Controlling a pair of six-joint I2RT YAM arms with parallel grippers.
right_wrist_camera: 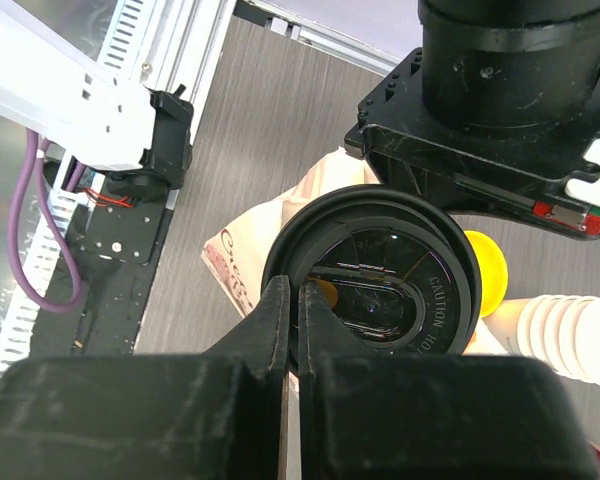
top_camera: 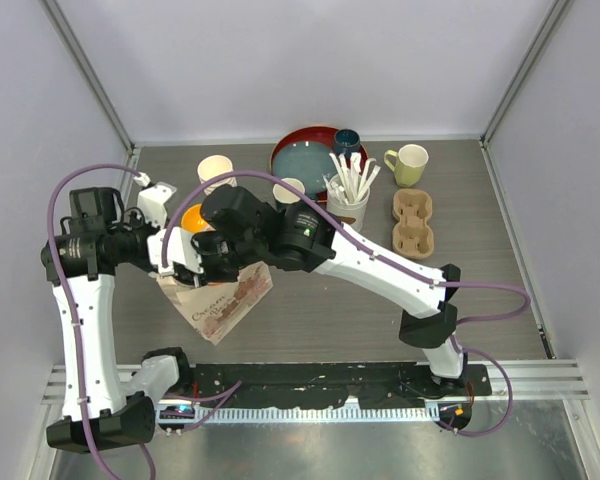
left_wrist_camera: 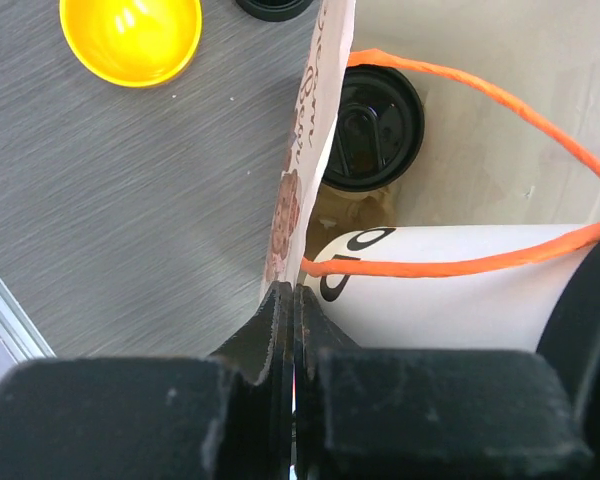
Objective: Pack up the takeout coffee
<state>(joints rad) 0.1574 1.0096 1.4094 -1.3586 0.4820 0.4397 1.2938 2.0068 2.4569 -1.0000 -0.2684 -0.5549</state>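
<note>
The left gripper [left_wrist_camera: 295, 300] is pinched tight on the rim of the paper bag [top_camera: 225, 305], which stands on the table [top_camera: 480, 280] just ahead of the arm bases. Brown script is printed on the bag's side. The right gripper [right_wrist_camera: 292, 300] is clamped on the lid rim of a lidded cup [right_wrist_camera: 380, 290]. The black lid reads "CAUTION", then "HO" before it runs out of sight. The cup's white body sits on the inner side of the bag wall, bears a looped black mark I cannot read, and is crossed by the orange handle [left_wrist_camera: 450, 265]. A second lidded cup [left_wrist_camera: 370, 120] stands deeper in the bag. That makes two lidded cups, both at the bag.

Just beyond the bag is one yellow bowl [left_wrist_camera: 130, 35]. Farther back are a stack of paper cups [top_camera: 217, 168] [top_camera: 288, 188], one single cup, one pot of white sticks [top_camera: 348, 205] and one carrier [top_camera: 413, 220] with two wells. At the far edge are a red plate [top_camera: 290, 150] under a blue plate [top_camera: 310, 160], a dark mug [top_camera: 346, 142] and a green mug [top_camera: 412, 162].
</note>
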